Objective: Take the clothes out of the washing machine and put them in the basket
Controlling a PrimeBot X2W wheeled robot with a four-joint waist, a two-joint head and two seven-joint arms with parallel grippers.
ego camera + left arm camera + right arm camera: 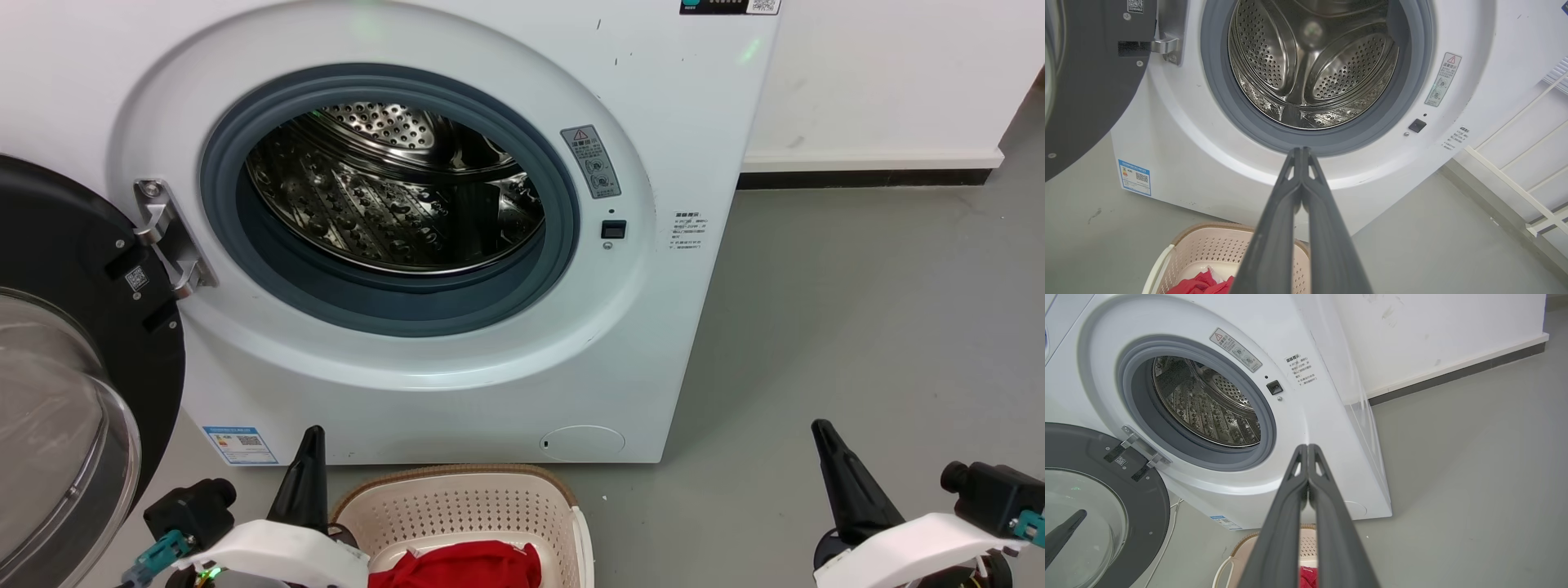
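The white washing machine [678, 122] fills the upper head view with its black-framed glass door [73, 392] swung open to the left. Its steel drum [392, 188] holds nothing that I can see. The cream basket [457, 498] sits on the floor just in front of the machine, with red clothes [469, 565] lying in it. My left gripper [311, 434] is shut and empty, just left of the basket, tips together [1302, 150]. My right gripper [819, 428] is shut and empty over bare floor at the lower right, tips together [1307, 446].
Grey floor [857, 327] stretches to the right of the machine up to a white wall with a dark skirting strip [865, 178]. A white rail frame [1527, 196] stands at the right in the left wrist view.
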